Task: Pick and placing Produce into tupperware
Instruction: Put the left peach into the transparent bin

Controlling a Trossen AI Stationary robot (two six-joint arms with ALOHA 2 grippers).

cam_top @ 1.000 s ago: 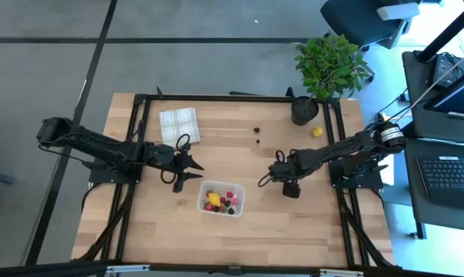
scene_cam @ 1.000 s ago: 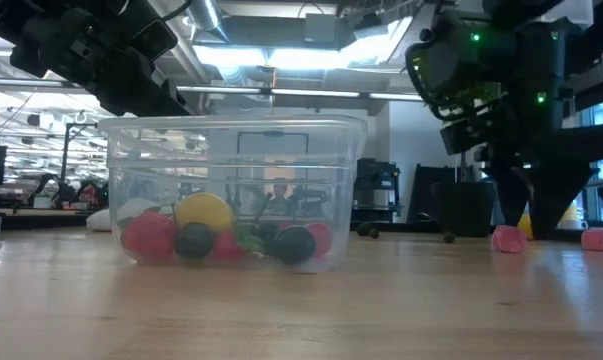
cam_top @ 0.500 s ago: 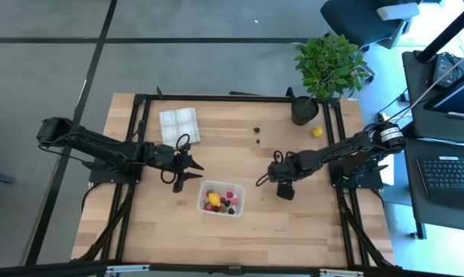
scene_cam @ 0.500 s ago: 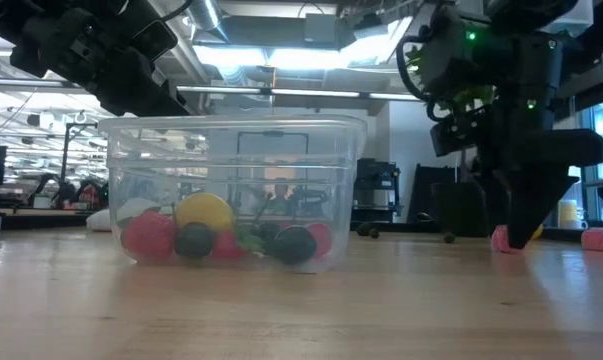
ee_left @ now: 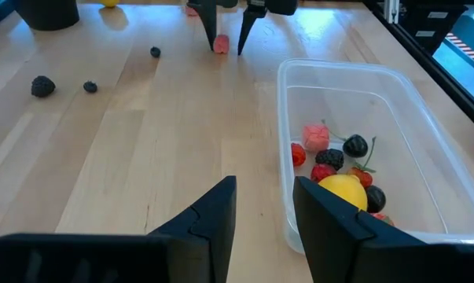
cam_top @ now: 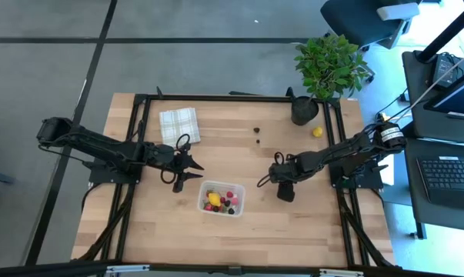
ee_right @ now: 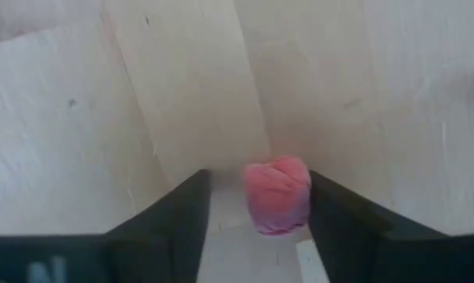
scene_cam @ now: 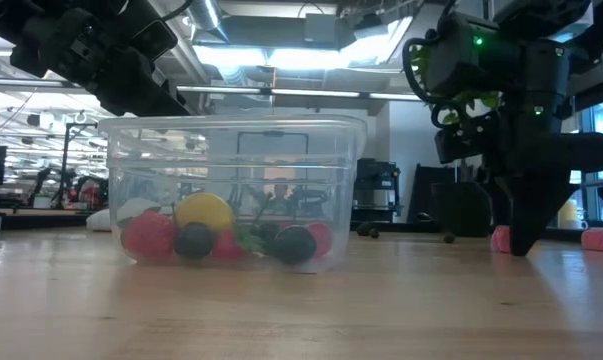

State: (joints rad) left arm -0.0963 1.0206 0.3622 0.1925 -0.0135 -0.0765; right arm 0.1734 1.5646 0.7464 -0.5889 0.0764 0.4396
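Observation:
The clear tupperware (cam_top: 221, 198) stands on the table's near middle and holds several produce pieces (ee_left: 339, 169): red, dark and one yellow. A pink produce piece (ee_right: 277, 194) lies on the wood to its right. My right gripper (cam_top: 285, 192) points down at the table, open, with one finger on either side of that piece. My left gripper (cam_top: 193, 171) hovers left of the tupperware, open, with nothing between its fingers (ee_left: 221, 212). My right gripper comes from above, pointing down, fingertips at the tabletop. The pink piece's one side (ee_right: 304, 189) lies against one finger (ee_right: 339, 228), and a gap stays between the piece and the other finger (ee_right: 181, 228). The piece rests on the table.
Dark berries (cam_top: 256, 130) (cam_top: 258, 141) and a yellow piece (cam_top: 317, 131) lie at the far right, by a potted plant (cam_top: 329, 65). Another pink piece (scene_cam: 598, 239) lies beyond the right gripper. A checked folded cloth (cam_top: 179, 125) lies at the far left.
My right gripper has sunk to the tabletop over the pink piece and tipped steeper, and its fingers have drawn closer together around it. The pink piece has stayed where it was.

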